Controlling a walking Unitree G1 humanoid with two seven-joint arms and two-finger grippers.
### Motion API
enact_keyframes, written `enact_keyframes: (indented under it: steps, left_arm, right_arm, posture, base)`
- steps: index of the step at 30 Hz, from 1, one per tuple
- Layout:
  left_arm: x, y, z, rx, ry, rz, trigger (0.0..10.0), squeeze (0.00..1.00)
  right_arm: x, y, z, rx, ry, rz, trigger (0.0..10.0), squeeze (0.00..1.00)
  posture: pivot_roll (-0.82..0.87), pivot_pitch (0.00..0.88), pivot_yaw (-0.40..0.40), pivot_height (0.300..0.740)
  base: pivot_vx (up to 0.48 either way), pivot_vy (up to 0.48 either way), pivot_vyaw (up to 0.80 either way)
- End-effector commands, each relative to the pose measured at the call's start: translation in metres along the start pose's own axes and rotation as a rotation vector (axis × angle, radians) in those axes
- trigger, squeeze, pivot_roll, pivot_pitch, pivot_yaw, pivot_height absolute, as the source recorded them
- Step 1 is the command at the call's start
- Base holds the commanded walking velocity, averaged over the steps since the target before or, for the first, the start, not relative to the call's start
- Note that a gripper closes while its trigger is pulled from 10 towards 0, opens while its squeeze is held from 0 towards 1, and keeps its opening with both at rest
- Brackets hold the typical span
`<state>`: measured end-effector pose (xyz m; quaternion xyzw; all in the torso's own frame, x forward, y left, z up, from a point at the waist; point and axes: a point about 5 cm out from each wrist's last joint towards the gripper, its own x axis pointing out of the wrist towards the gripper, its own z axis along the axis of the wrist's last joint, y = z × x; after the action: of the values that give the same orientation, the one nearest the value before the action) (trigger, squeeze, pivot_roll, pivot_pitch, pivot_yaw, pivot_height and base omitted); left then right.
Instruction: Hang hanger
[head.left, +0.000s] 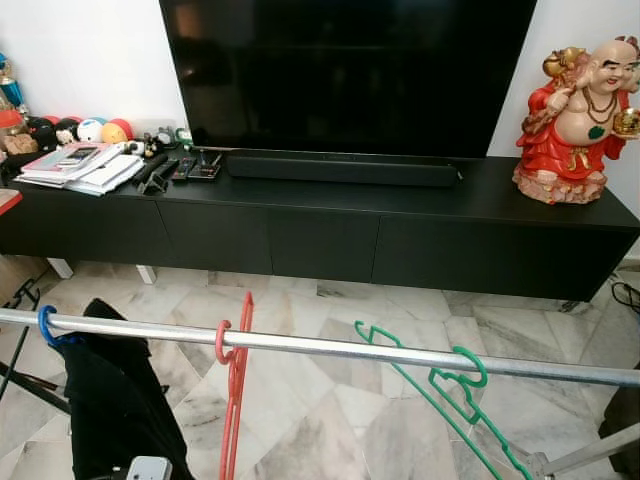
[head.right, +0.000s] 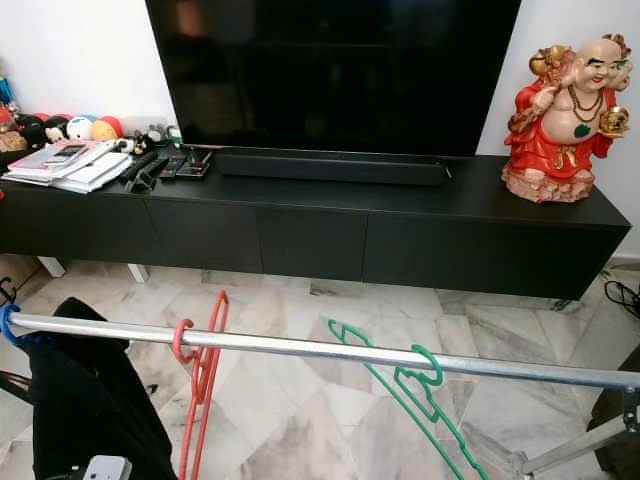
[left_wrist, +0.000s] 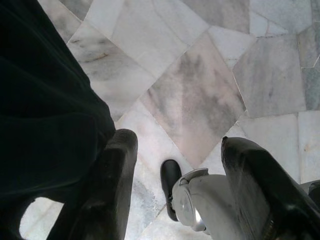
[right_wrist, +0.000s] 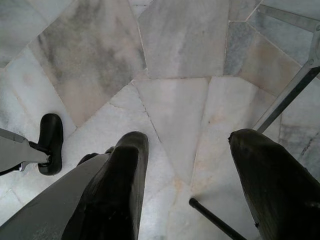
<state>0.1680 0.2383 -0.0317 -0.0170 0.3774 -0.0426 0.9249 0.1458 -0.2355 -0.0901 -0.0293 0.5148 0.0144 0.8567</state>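
Rail (head.left: 330, 348) crosses the foreground. Black garment (head.left: 110, 400) blocks its left end; red hanger (head.left: 235, 390) beside it; green hanger (head.left: 455, 400) further right. Bare rail between red and green. Open floor (head.left: 330, 300) up to the cabinet (head.left: 320, 235).

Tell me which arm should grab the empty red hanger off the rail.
Probably left. The red hanger hangs on the rail left of centre, beside the black garment, which the open left gripper hangs next to. The open right gripper points at floor by the rack leg.
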Motion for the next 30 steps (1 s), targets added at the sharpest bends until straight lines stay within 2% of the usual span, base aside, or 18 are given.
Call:
enact_keyframes:
  steps: [1, 6, 7, 8, 9, 15, 21, 30]
  left_arm:
    - [-0.001, 0.004, -0.001, 0.002, 0.003, 0.014, 10.0, 0.00]
    - [-0.001, 0.004, -0.001, 0.002, 0.003, 0.014, 10.0, 0.00]
    - [0.008, 0.002, -0.010, 0.023, 0.046, 0.020, 10.0, 0.00]
    - [0.023, -0.008, -0.031, 0.057, 0.165, 0.043, 10.0, 0.00]
    - [0.031, -0.020, -0.052, 0.115, 0.298, 0.060, 10.0, 0.00]
    - [0.032, -0.022, -0.056, 0.131, 0.327, 0.062, 10.0, 0.00]
    - [0.026, -0.010, -0.063, 0.146, 0.355, 0.095, 10.0, 0.00]
    - [0.019, -0.005, -0.074, 0.146, 0.382, 0.110, 10.0, 0.00]
  right_arm:
    - [0.000, -0.001, -0.001, 0.011, 0.003, -0.007, 10.0, 0.00]
    - [0.000, -0.001, -0.001, 0.011, 0.003, -0.007, 10.0, 0.00]
    - [0.000, -0.001, -0.001, 0.018, 0.001, -0.009, 10.0, 0.00]
    - [0.000, -0.001, -0.003, 0.108, -0.005, -0.035, 10.0, 0.00]
    - [0.000, 0.000, -0.006, 0.217, -0.008, -0.066, 10.0, 0.00]
    - [0.000, 0.000, -0.007, 0.231, -0.006, -0.070, 10.0, 0.00]
    - [0.000, 0.000, -0.007, 0.236, -0.007, -0.072, 10.0, 0.00]
    - [0.000, 0.000, -0.007, 0.242, -0.008, -0.074, 10.0, 0.00]
  posture:
    - [0.18, 0.000, -0.011, 0.740]
    - [0.18, 0.000, -0.011, 0.740]
    - [0.17, 0.000, -0.011, 0.740]
    - [0.09, 0.000, 0.006, 0.740]
    - [0.09, 0.000, 0.004, 0.740]
    - [0.09, 0.000, 0.003, 0.740]
    - [0.09, 0.000, 0.004, 0.740]
    - [0.09, 0.000, 0.002, 0.740]
  base:
    - [0.000, 0.000, 0.00]
    - [0.000, 0.000, 0.00]
    - [0.000, 0.000, 0.00]
    - [-0.307, 0.000, 0.00]
    - [-0.307, 0.000, 0.00]
    - [-0.307, 0.000, 0.00]
    - [-0.307, 0.000, 0.00]
    - [-0.320, 0.000, 0.00]
